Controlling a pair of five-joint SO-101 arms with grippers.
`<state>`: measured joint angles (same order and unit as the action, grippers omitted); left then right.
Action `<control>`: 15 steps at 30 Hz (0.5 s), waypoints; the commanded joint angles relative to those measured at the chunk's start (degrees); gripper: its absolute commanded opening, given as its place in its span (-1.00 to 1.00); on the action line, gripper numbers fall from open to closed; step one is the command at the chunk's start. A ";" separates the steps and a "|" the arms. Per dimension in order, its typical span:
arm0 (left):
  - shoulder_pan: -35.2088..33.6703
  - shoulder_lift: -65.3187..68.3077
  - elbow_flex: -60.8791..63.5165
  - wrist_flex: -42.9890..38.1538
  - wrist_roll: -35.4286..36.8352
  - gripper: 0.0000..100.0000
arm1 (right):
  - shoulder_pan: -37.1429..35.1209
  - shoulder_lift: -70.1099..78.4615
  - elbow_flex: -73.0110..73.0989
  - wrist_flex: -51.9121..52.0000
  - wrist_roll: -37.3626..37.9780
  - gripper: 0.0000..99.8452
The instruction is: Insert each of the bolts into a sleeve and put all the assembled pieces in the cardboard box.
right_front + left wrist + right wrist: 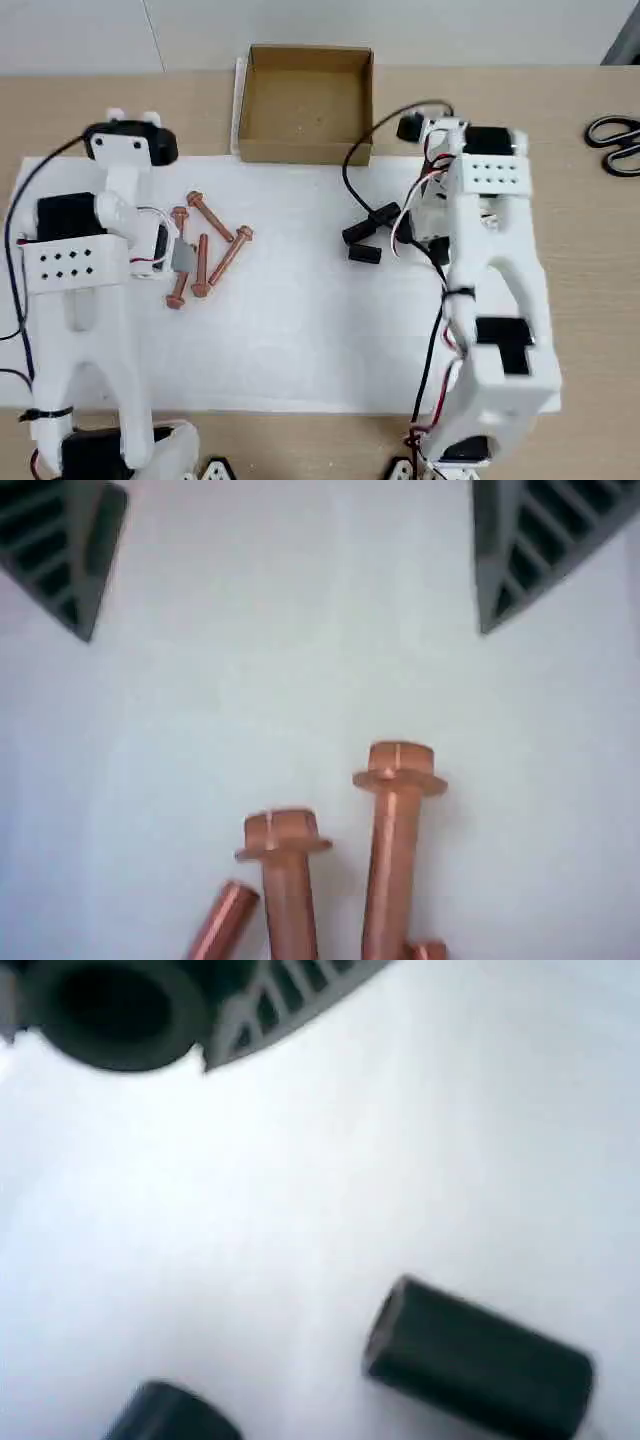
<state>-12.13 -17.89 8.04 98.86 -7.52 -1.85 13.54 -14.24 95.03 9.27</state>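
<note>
Wooden table (560, 100), with a white foam sheet (300, 330) covering most of it.

Left arm (100, 300) is at 9 o'clock on the sheet, right arm (495, 280) at 3 o'clock. Both are folded so the wrists point down at the sheet.

Cardboard box (305, 152) is at 12 o'clock, its front wall touching the sheet's far edge. It's open at the top and I see nothing inside.

Scissors (615, 140) lie on bare table at roughly 2 o'clock, well apart from everything else.

Bolts (203, 262) are copper-coloured, in a loose cluster on the sheet at 9 o'clock of its centre. They lie flat, some crossing or touching. None is in a sleeve.

Left gripper (285, 628) is released, with its fingers (70, 560) spread wide. It hangs just over the sheet beside the cluster. In the left wrist view two bolt heads (398, 765) sit near the gap, and nothing is touching the fingers.

Right gripper (130, 1025) is grasping one black sleeve (105, 1000), bore end facing the camera, pressed against the ribbed finger (290, 995).

Two loose sleeves (365, 254) lie on their sides on the sheet at about 2 o'clock of centre. They are close together, just beside the right gripper and well apart from the bolts.
</note>
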 commanded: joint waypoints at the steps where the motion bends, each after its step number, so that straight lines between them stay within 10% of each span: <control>1: 0.35 2.99 -5.76 0.53 0.18 -0.53 | 0.04 -7.16 0.00 0.92 0.53 -0.99; 15: -0.09 45.89 -39.08 0.18 4.48 -0.54 | 0.13 -8.22 0.09 2.42 0.00 -0.99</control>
<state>-12.13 22.46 -22.90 98.86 -3.47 -1.93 9.23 -13.98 96.26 9.27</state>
